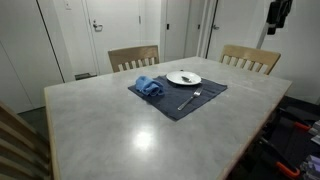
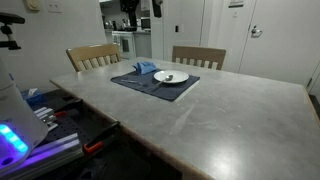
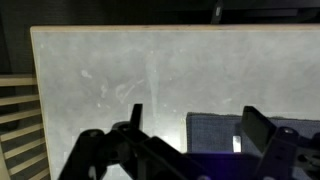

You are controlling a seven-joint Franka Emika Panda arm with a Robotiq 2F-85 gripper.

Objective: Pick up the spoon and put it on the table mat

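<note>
Since the spoon (image 1: 189, 99) lies flat on the mat (image 1: 165, 106) just beside the plate (image 1: 184, 78), the gripper (image 3: 195, 128), standing wide open, could snag the mat or knock the plate.

You are working in a home dining room. A large grey stone-look dining table (image 1: 110, 125) fills the middle of both exterior views. It is laid for a meal: a dark blue fabric place mat (image 1: 165, 102) carries a round white plate (image 1: 184, 78), with a crumpled blue cloth (image 1: 149, 88) at nine o'clock of the plate. A pale wooden slat-back chair (image 1: 133, 57) stands at eleven o'clock of the mat, and a second matching wooden chair (image 1: 250, 58) at two o'clock. Plain white panel doors (image 1: 105, 25) line the wall behind. In an exterior view, a lit doorway (image 2: 125, 40) at twelve o'clock shows what look like white kitchen units.
</note>
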